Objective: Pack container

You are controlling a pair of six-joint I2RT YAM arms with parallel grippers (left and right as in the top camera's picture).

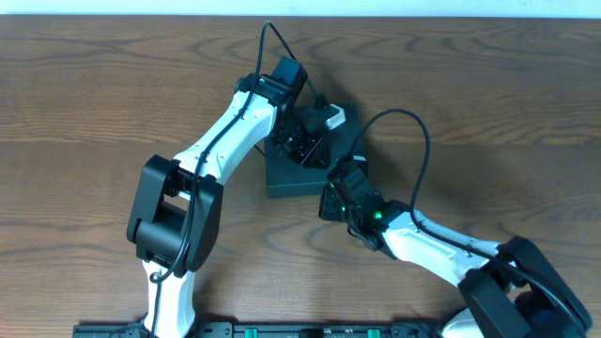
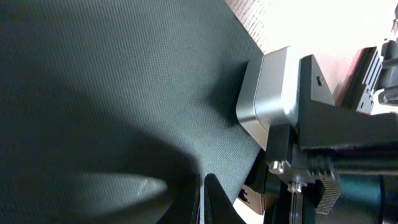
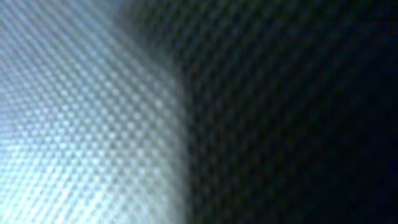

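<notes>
A: Since the right wrist view shows only a dark textured surface, which step is this?

B: I judge it is the closing. The container lies directly under the left gripper and against the front of the right gripper.

A: Are the jaws apart or together?

B: Together on the left gripper; I cannot tell for the right one. Both arms reach in with their wrists bent down. The next move probably needs an even press on the top.
</notes>
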